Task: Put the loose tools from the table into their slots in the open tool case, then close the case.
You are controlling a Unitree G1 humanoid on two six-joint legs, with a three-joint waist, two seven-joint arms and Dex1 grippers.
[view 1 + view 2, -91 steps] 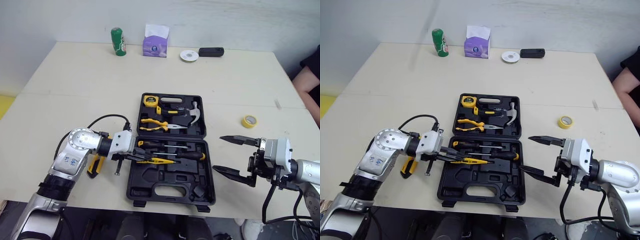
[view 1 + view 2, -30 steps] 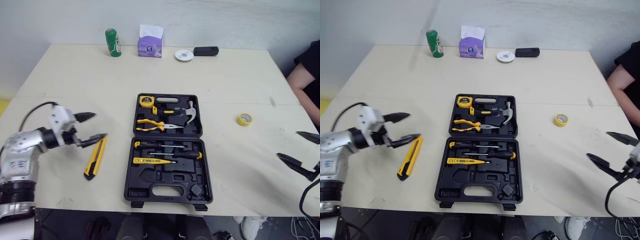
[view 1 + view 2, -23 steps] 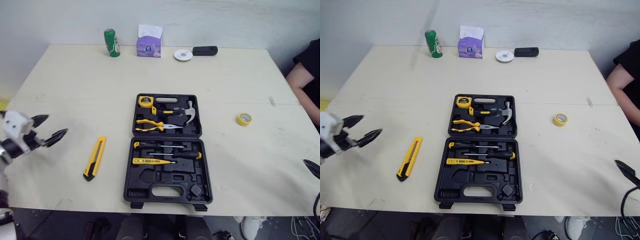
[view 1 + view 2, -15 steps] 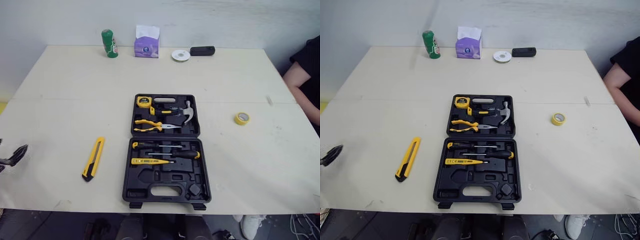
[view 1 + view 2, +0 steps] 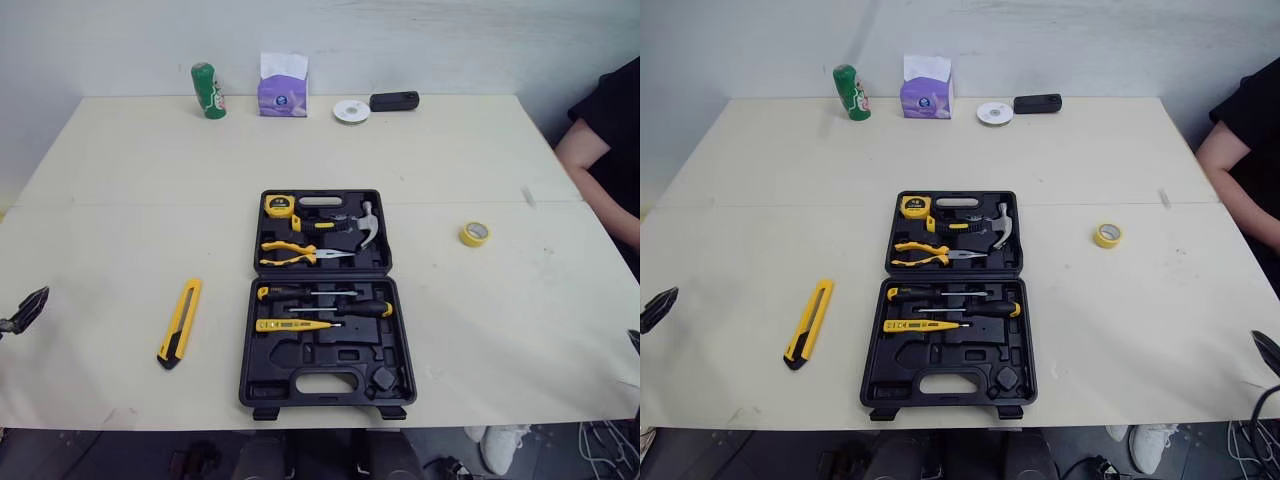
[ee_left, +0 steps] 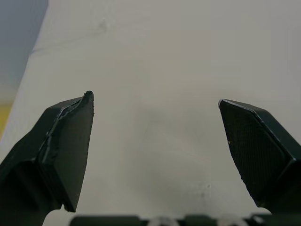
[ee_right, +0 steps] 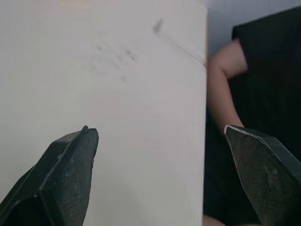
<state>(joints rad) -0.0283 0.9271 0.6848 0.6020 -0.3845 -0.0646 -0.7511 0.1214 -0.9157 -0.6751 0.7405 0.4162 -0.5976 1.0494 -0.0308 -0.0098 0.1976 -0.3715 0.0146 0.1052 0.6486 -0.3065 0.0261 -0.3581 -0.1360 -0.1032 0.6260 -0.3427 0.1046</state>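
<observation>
Left of the open tool case (image 5: 290, 355), on the table (image 5: 120, 180), the yellow utility knife (image 5: 179, 323) is laid with its long axis running nearly straight away from the robot. It is placed between the case and the left gripper (image 6: 155, 101), the nearer one. Both that gripper and the right gripper (image 7: 160, 129) are spread wide, and nothing is held.

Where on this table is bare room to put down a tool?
Bare: the stretch between the open black plastic tool case and the far row; the right side near the yellow tape roll. Crowded: around the green can and purple tissue box.
</observation>
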